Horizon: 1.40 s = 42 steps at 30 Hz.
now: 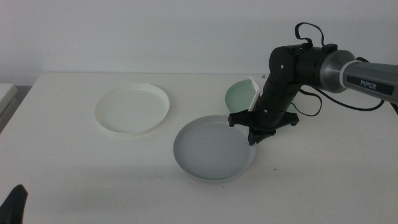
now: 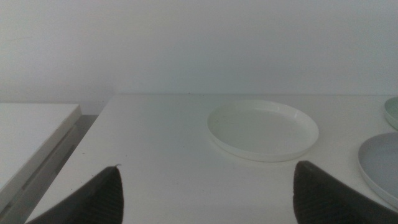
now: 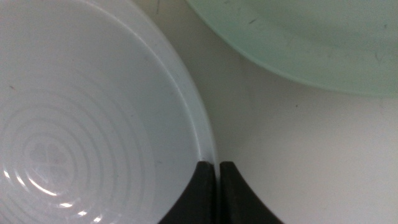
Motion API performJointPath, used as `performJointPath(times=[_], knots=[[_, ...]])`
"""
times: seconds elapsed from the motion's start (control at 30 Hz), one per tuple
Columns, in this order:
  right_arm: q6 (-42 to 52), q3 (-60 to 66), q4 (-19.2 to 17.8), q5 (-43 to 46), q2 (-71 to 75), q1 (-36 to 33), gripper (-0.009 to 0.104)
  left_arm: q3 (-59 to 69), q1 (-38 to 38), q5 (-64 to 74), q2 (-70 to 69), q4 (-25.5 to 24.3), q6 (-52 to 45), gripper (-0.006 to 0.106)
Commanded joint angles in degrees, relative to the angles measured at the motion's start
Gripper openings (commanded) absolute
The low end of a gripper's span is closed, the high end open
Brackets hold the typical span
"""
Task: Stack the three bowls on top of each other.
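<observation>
The grey bowl (image 1: 211,152) lies at the table's middle front. My right gripper (image 1: 255,132) points down at its right rim and is shut, holding nothing; the right wrist view shows the two jaws (image 3: 218,167) together at the edge of the grey bowl (image 3: 81,124). The mint green bowl (image 1: 239,94) sits just behind the gripper, partly hidden by the arm, and shows in the right wrist view (image 3: 311,37) too. The white bowl (image 1: 132,109) sits apart at the back left. My left gripper (image 2: 208,167) is open and empty, waiting at the front left corner (image 1: 15,202).
The left wrist view shows the white bowl (image 2: 262,129), the edge of the grey bowl (image 2: 380,165) and a sliver of the green bowl (image 2: 393,112). The table's left edge (image 2: 93,124) borders a lower white surface (image 2: 31,130).
</observation>
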<state>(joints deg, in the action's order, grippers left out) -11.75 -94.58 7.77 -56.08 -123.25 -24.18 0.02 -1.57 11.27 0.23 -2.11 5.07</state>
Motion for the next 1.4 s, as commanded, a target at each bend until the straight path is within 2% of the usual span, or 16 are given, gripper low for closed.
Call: performJointPath(times=[0.0,0.23,0.47,0.53,0.63,0.73,0.87,1.0,1.07,1.13,1.2,1.37], knots=[[-0.39,-0.28,-1.74,-0.99,-0.19,0.34,-0.003,-0.02,-0.12,-0.85,-0.23,0.42,0.6,0.094],[-0.39,-0.28,-2.8,-1.36,-0.47,0.34,-0.001,-0.02,-0.12,-0.85,-0.23,0.42,0.6,0.094],[-0.68,-0.28,-3.42,-3.06,-0.47,0.34,0.016,-0.02,-0.12,-0.85,-0.23,0.42,0.6,0.094],[-0.68,-0.43,-3.54,-3.74,-0.34,0.34,0.028,-0.02,-0.12,-0.85,-0.23,0.42,0.6,0.094],[-0.2,-1.88,-3.65,-5.38,0.22,0.34,0.053,-0.02,-0.12,-0.85,-0.23,0.42,0.6,0.094],[0.95,-4.99,-5.38,-8.41,1.43,0.34,0.075,-0.02,-0.12,-0.85,-0.23,0.42,0.6,0.094],[3.2,-11.17,-8.82,-11.13,3.58,1.64,0.092,-0.02,-0.12,-0.85,-0.23,0.42,0.6,0.094],[3.78,-17.15,-10.97,-10.67,3.47,5.73,0.091,-0.02,-0.12,-0.85,-0.23,0.42,0.37,0.094],[2.71,-19.25,-10.24,-9.66,2.28,8.85,0.091,-0.02,-0.12,-0.85,-0.23,0.42,0.37,0.094],[1.53,-23.38,-7.33,-8.55,-1.3,12.62,0.091,-0.02,-0.12,-0.85,-0.23,0.42,0.37,0.094],[1.53,-26.47,-6.11,-8.68,-4.68,14.44,0.091,-0.02,-0.12,-0.85,-0.23,0.42,0.37,0.094],[1.53,-32.74,-5.71,-12.01,-12.59,15.93,0.083,-0.02,-0.12,-0.85,-0.23,0.42,0.37,0.094]])
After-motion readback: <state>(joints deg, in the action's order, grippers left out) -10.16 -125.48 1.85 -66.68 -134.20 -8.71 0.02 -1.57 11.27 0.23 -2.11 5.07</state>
